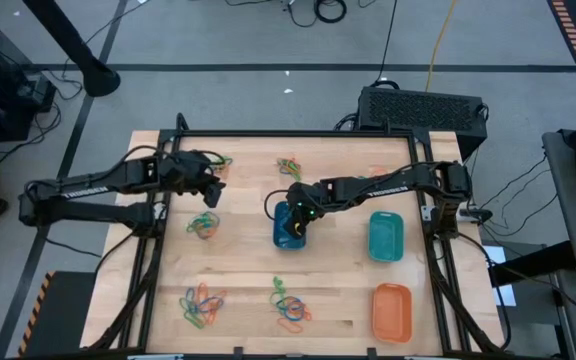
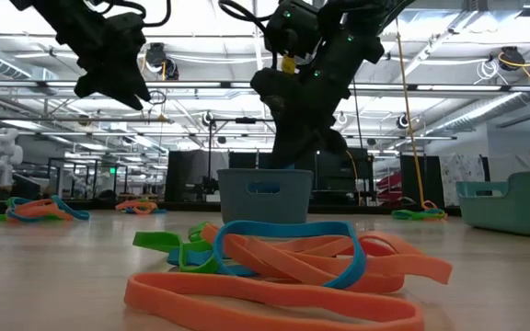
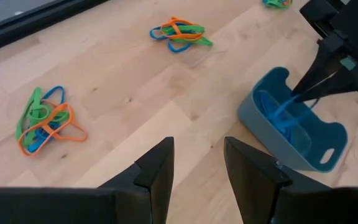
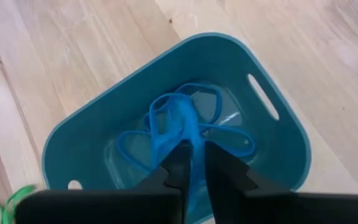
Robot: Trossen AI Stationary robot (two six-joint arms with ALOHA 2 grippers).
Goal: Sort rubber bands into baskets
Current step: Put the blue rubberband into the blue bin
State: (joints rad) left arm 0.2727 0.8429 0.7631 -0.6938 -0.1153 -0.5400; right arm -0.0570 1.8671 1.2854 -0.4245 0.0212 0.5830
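Right gripper (image 4: 194, 163), fingers nearly closed on a blue rubber band (image 4: 178, 124), hangs inside the blue basket (image 4: 278, 180); next, release; left gripper (image 3: 197, 163) open

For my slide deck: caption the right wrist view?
Right gripper starts to release a blue rubber band into the blue basket.

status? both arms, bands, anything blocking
Right gripper inside the blue basket, jaws pinching a blue band. Left gripper open, empty, above bare table. Nothing blocking.
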